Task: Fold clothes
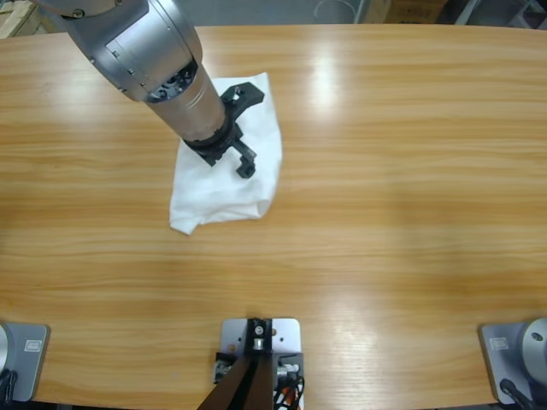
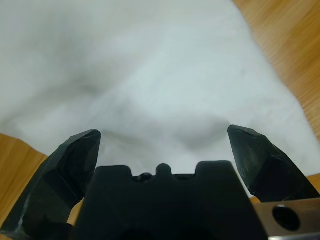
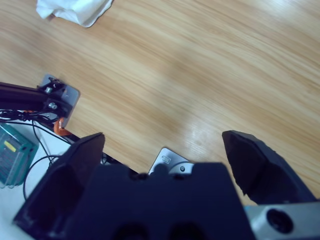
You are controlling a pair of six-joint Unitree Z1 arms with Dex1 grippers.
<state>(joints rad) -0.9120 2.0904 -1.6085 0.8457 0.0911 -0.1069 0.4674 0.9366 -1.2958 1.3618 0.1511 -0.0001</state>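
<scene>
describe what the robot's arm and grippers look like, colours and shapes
The left arm is a thick silver-grey cylinder with a dark ring where it meets the black left gripper. The jaws are matte black, chunky and faceted, tapering to blunt tips above a notched black body. The right gripper looks the same, with a silver plate with a round hole beside its body.

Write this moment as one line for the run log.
shirt: T-shirt folded small on table | left gripper: open, over T-shirt | right gripper: open, above bare table, holds nothing
</scene>
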